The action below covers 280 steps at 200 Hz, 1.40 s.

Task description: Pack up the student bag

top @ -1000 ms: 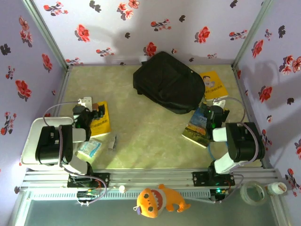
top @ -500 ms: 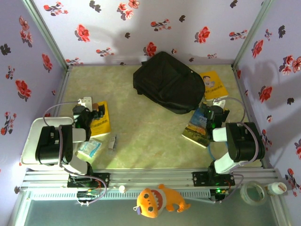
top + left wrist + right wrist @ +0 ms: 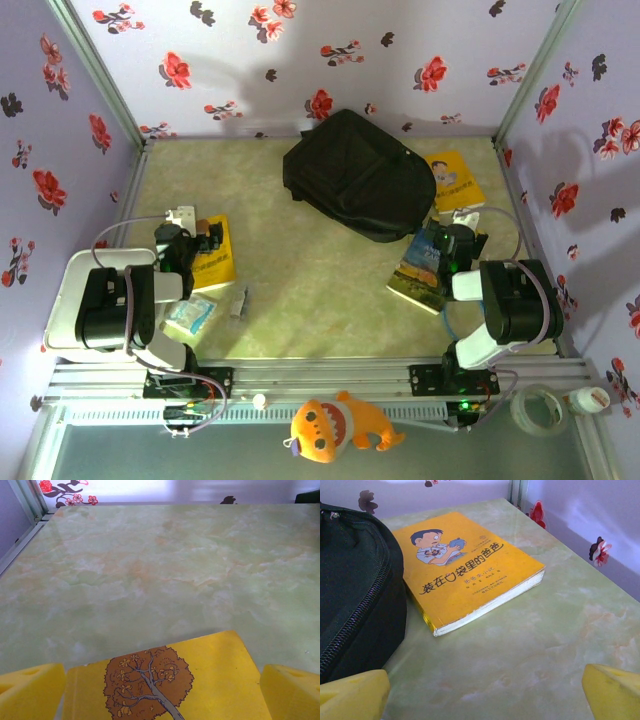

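Right tool point(image 3: 447, 245) gaping wide, sitting nearer | bag point(image 3: 355, 185) lying mid far edge | yellow book point(image 3: 465, 567) resting beside it, toward far-right corner

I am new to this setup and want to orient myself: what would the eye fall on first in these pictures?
The large black student bag lies at the far middle of the table. A yellow book with a cartoon boy lies close beside it, on its right side. An orange plush fish lies outside the table's near edge, and red flowers dot the purple walls.
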Tool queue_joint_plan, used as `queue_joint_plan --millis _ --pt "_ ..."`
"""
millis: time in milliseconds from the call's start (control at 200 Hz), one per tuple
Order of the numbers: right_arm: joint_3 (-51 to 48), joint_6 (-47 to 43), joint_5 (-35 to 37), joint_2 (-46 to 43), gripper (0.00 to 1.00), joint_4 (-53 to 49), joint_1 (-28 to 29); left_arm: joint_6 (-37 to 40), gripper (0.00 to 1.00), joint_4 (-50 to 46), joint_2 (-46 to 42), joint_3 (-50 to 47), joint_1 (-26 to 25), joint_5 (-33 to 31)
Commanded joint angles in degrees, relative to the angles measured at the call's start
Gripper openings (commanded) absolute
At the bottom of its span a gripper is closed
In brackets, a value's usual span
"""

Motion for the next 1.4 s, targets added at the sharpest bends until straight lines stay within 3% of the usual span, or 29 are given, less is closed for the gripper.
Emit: queue_joint_plan --millis 0,125,255,390,475,580,810,1205,1395 --pt "0.93 -0.46 -1.69 -3.45 0.99 -1.8 -0.28 -0.57 1.0 2.57 -1.17 -0.86 0.24 -0.91" --pt "8.57 -0.17 1.89 -10.78 0.99 -21.0 0.77 -1.02 1.0 -4.67 -7.7 0.1 -0.22 -3.74" --pt "18.69 7.72 5.59 -13.74 0.99 -39.23 0.7 -1.43 1.0 -15.47 -13.86 4.14 -1.07 -7.21" --pt "31.59 18.65 5.91 -10.75 0.99 -61.55 0.51 -10.92 1.0 -29.19 -18.82 11.2 -1.92 -7.93" --pt "39.25 19.32 -0.22 -6.74 0.99 -70.5 0.33 -17.77 1.0 -41.05 -20.52 18.14 -2.37 -6.98" --pt "42.71 20.04 -8.68 -3.77 0.99 -71.56 0.33 -21.7 1.0 -51.89 -20.95 24.77 -2.38 -4.95" --pt "46.72 23.53 -18.42 2.41 0.99 -72.42 0.11 -23.09 1.0 -61.58 -22.09 29.59 -2.37 -1.21" --pt "56.12 25.51 -24.9 16.59 0.92 -74.81 0.84 -20.85 1.0 -63.78 -23.67 28.71 -2.6 1.86" --pt "56.18 27.67 -27.59 17.77 0.9 -74.76 5.52 -20.8 1.0 -62.34 -23.48 28.23 -2.64 3.51"
